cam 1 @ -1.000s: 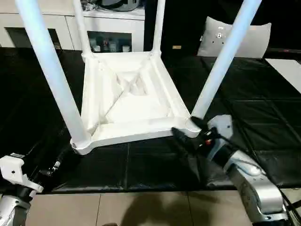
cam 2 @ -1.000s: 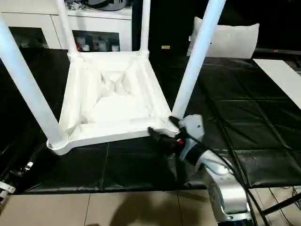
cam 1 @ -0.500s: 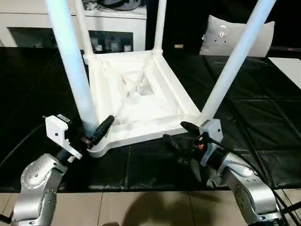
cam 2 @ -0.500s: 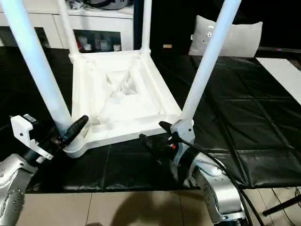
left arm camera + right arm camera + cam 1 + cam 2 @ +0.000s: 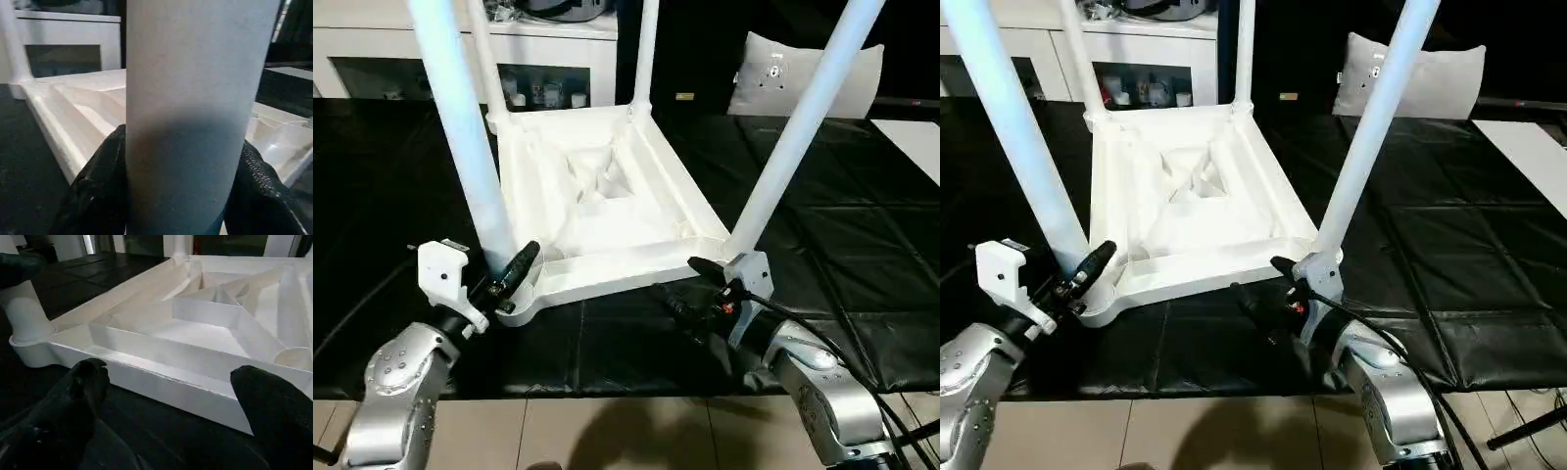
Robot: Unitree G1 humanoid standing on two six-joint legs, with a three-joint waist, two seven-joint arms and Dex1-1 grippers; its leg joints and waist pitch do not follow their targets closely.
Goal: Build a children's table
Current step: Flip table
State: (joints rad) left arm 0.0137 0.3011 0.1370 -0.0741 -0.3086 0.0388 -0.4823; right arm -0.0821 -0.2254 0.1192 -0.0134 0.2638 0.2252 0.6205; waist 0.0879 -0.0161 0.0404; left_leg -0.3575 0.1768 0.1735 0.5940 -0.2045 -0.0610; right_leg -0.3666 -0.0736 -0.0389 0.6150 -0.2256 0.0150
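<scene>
On the black tabletop (image 5: pixel 822 235), the children's table (image 5: pixel 607 206) lies upside down, its ribbed underside up and four legs standing in the corner sockets. Left tool (image 5: pixel 505 281): black fingers (image 5: pixel 100 186) set on either side of the base of the near-left leg (image 5: pixel 460 137), against its surface, grasping it just above the socket. Right tool (image 5: pixel 690 284): released, fingers (image 5: pixel 83 382) spread wide and apart from the near edge of the top, beside the near-right leg (image 5: pixel 793 127). Behind stands a white cabinet (image 5: pixel 558 59) with glass doors.
</scene>
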